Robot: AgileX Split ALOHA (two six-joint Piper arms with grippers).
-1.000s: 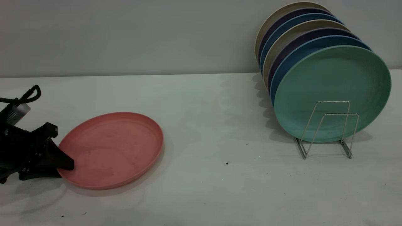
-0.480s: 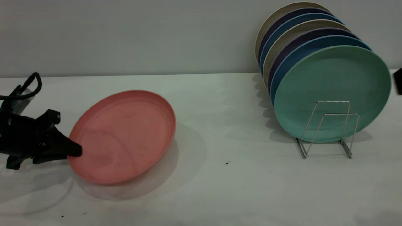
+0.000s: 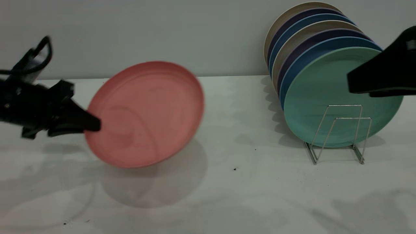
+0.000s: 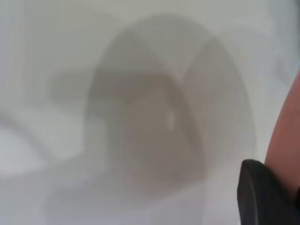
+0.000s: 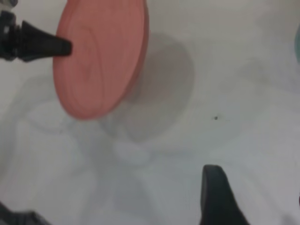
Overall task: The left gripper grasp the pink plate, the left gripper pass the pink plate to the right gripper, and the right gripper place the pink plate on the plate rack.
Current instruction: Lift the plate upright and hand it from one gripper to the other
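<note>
My left gripper (image 3: 93, 125) is shut on the left rim of the pink plate (image 3: 146, 113) and holds it in the air above the table, tilted up with its face towards the camera. In the left wrist view one black finger (image 4: 262, 197) lies against the plate's rim (image 4: 287, 136). My right gripper (image 3: 352, 85) reaches in from the right edge, open and empty, in front of the racked plates and well apart from the pink plate. The right wrist view shows the pink plate (image 5: 101, 56) and the left gripper (image 5: 65, 47) far off. The wire plate rack (image 3: 338, 133) stands at the right.
A mint-green plate (image 3: 325, 107) leans upright in the rack, with several blue, purple and beige plates (image 3: 302, 35) behind it. The front loops of the rack hold nothing between them. The plate's shadow lies on the white table (image 3: 227, 182); a wall is behind.
The left gripper has lifted the pink plate off the table, up and to the right, tilting it more upright. The right gripper has come into view from the right edge.
</note>
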